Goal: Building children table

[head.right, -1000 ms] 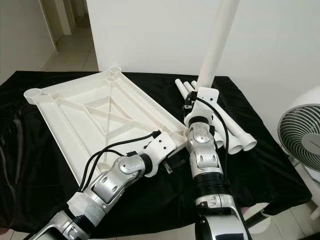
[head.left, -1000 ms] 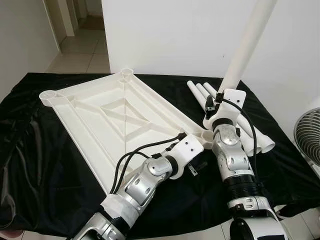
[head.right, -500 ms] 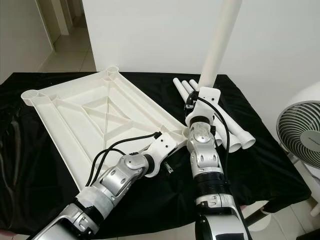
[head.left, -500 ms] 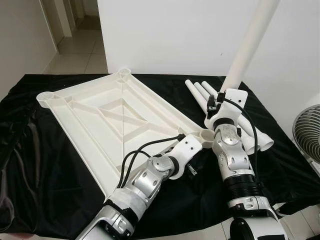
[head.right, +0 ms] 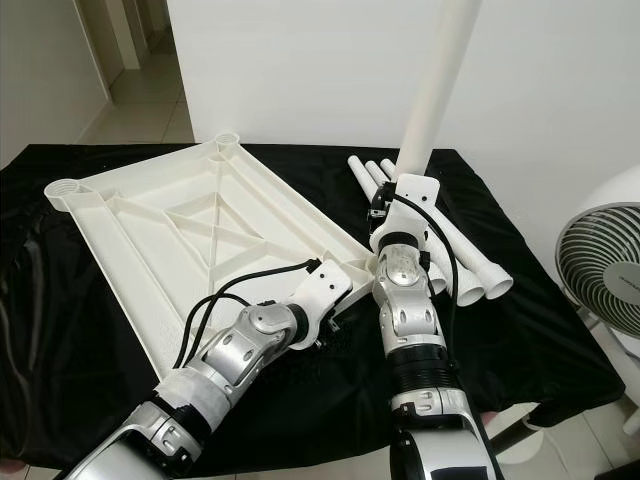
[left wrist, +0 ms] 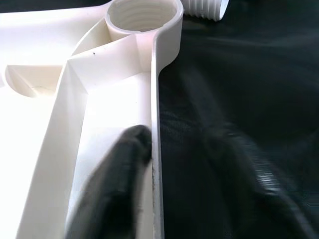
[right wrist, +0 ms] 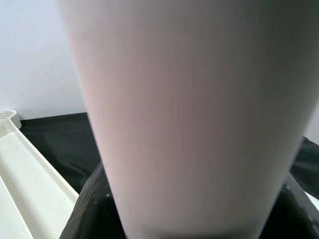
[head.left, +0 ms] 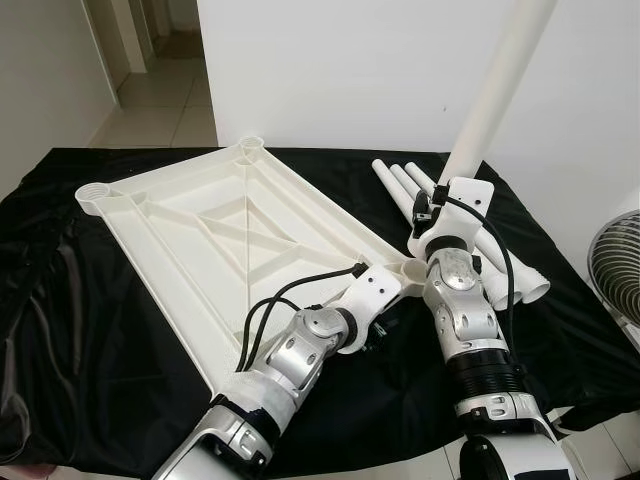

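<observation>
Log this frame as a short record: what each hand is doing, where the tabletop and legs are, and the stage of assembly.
left hand: fingers straddle the tabletop's rim near a corner socket
right hand: holds a leg upright above that socket
tabletop: white, underside up on the black cloth
spare legs: lying beside the tabletop, on the robot's right
stage: no leg fitted yet

The right gripper holds a white leg upright (seemingly over the tabletop's corner socket).
</observation>
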Available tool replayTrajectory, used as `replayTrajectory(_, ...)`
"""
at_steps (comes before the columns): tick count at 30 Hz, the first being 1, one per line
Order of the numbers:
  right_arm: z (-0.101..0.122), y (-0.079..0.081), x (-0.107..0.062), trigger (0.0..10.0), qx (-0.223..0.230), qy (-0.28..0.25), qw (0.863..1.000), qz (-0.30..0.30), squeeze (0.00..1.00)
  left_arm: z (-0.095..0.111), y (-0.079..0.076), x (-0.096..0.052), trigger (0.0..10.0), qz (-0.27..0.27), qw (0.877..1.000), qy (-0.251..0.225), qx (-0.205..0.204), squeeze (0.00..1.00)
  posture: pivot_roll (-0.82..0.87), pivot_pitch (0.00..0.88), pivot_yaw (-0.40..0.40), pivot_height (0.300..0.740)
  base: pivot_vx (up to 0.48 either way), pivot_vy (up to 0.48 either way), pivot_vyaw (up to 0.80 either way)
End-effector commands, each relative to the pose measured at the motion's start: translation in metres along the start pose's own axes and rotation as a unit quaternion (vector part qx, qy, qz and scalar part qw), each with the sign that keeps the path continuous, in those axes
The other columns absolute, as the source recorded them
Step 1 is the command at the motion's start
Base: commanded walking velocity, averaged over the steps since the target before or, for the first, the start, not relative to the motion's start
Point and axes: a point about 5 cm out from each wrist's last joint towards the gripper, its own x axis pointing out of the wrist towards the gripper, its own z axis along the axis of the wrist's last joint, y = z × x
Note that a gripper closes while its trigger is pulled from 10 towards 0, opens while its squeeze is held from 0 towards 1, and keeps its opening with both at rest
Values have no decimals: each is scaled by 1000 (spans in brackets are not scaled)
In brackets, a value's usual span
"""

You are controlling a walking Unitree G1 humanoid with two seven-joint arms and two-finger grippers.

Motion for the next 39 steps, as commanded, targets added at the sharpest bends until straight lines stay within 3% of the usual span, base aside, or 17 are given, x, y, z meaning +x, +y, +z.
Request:
replayTrajectory(1, 4, 1, 0, 10000, 5, -8, 1000, -3, 0, -6, 5, 0, 0, 39, 999, 15, 3, 0, 24, 33, 2, 740, 0, 0, 0)
replayTrajectory(11, 4, 3, 0, 10000, 5, -9, 1000, -1, 0, -7, 5, -2, 0, 31, 999, 14, 13, 0, 24, 26, 2, 740, 0, 0, 0)
replayTrajectory(15, 4, 4, 0, 10000, 5, -8, 1000, 1, 0, -16, 7, -9, 0, 27, 999, 23, 17, 0, 25, 22, 2, 740, 0, 0, 0)
replayTrajectory(20, 1, 6, -1, 10000, 4, -2, 1000, 10, 0, -31, 13, -28, 0, 18, 999, 35, 24, 0, 30, 16, -5, 740, 0, 0, 0)
replayTrajectory(25, 0, 7, -2, 10000, 2, 1, 1000, 15, 0, -35, 15, -38, 0, 9, 999, 35, 29, 0, 35, 17, -11, 740, 0, 0, 0)
replayTrajectory(27, -3, 7, -3, 10000, -3, 6, 1000, 22, 0, -38, 18, -52, 0, -4, 999, 36, 32, 0, 39, 21, -17, 740, 0, 0, 0)
replayTrajectory(29, -3, 7, -3, 10000, -3, 6, 1000, 22, 0, -38, 18, -52, 0, -4, 999, 36, 32, 0, 39, 21, -17, 740, 0, 0, 0)
replayTrajectory(31, -5, 7, -3, 10000, -8, 10, 999, 30, 0, -40, 19, -66, 0, -21, 998, 36, 37, 0, 42, 25, -22, 740, 0, 0, 0)
replayTrajectory(34, -6, 7, -3, 10000, -10, 11, 999, 32, 0, -41, 20, -70, 0, -25, 998, 37, 38, 0, 42, 25, -22, 740, 0, 0, 0)
replayTrajectory(36, -10, 6, -5, 10000, -18, 17, 999, 43, 0, -51, 23, -93, 157, -51, 996, 50, 44, 0, 49, 32, -28, 740, 0, 0, 0)
replayTrajectory(39, -10, 6, -5, 10000, -18, 17, 999, 43, 0, -51, 23, -93, 157, -51, 996, 50, 44, 0, 49, 32, -28, 740, 0, 0, 0)
